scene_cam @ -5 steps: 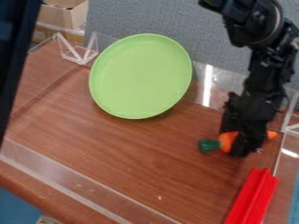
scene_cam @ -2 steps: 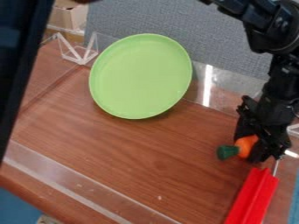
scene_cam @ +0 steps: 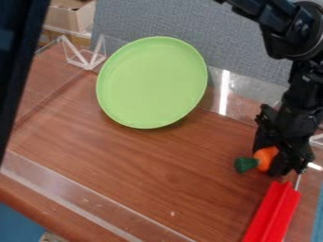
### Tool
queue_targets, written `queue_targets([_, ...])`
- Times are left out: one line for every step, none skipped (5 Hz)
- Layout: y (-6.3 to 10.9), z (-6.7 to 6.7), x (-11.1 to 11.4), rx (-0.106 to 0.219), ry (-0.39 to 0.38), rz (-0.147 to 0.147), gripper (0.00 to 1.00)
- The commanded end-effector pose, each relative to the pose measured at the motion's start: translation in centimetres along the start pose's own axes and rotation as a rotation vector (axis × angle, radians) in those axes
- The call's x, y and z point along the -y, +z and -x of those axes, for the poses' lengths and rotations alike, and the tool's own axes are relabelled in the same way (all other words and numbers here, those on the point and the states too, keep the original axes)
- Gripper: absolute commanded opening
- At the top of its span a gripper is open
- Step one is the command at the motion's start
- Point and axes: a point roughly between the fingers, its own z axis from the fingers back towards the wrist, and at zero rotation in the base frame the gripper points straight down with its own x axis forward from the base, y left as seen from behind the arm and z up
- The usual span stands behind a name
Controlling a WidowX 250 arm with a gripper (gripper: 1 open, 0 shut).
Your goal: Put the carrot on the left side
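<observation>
Carrot (scene_cam: 260,160), orange with green stub, lying on the wooden table (scene_cam: 127,161) between the fingers of the downward-pointing gripper (scene_cam: 280,161), whose jaws close on it. Red bars (scene_cam: 271,216) just below the gripper; green plate (scene_cam: 151,80) well to its left.

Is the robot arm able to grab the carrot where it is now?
Probably yes. The gripper points down right over the carrot, jaws on either side of it, and nothing blocks the way. The red bars lie nearer the camera.

Black jointed arm (scene_cam: 293,38), bulky segments, black hand (scene_cam: 280,159)
</observation>
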Motion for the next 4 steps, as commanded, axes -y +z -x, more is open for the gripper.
queue_targets([1.3,-0.5,-0.9,0.062,-0.026,-0.022,0.0])
queue_targets([3.2,0.5,-0.8,0.092,0.013,-0.059,0.0])
queue_targets([5.6,1.7,-0.8,0.125,0.061,-0.11,0.0])
queue_targets([9.1,3.3,-1.9,0.137,0.182,-0.175,0.0])
